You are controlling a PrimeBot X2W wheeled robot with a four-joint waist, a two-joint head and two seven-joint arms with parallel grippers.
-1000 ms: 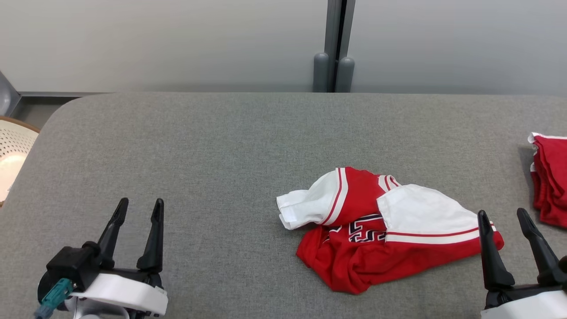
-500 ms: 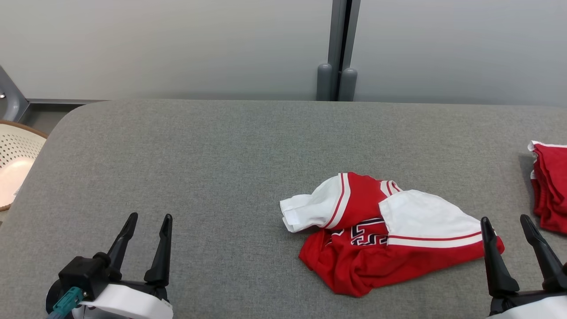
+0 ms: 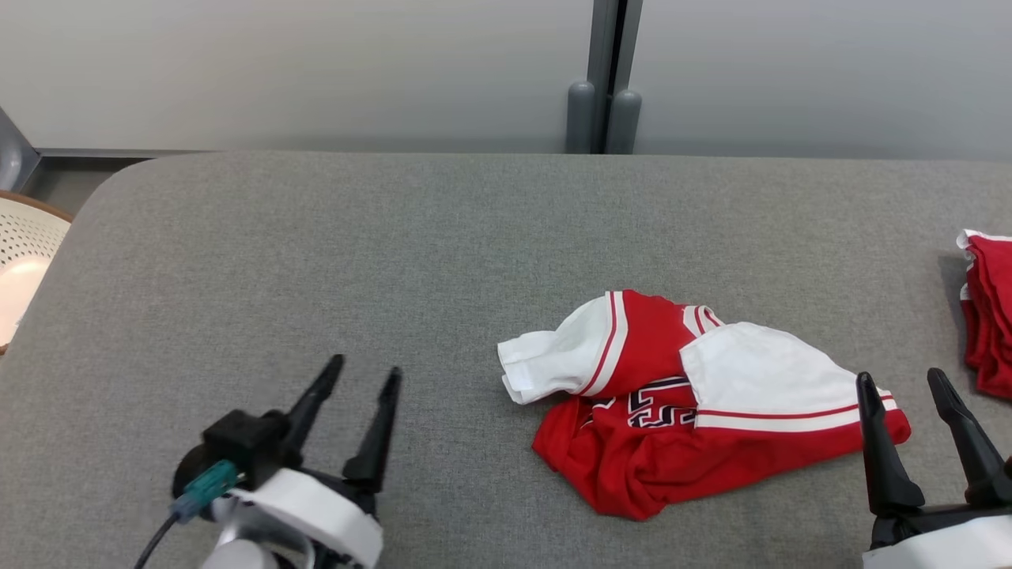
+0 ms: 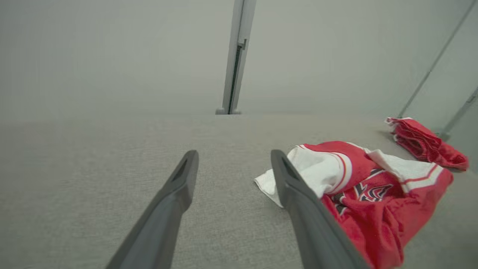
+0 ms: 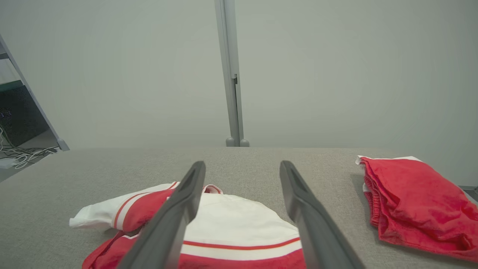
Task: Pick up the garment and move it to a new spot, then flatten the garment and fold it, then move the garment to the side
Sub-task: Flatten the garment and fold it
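left pincer (image 3: pixel 366 367) open, empty, over bare bench (image 3: pixel 316 237), well left of the garment (image 3: pixel 648 466). right pincer (image 3: pixel 900 378) open too, empty, at garment's right end. garment lies crumpled, red/white, mid-right of bench. another red cloth (image 3: pixel 988 316) sits at far right edge.

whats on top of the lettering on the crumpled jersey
A white panel with a red stripe, part of the same jersey, is folded over the dark lettering and covers part of it. The covered print is hidden beneath that fold and cannot be read.
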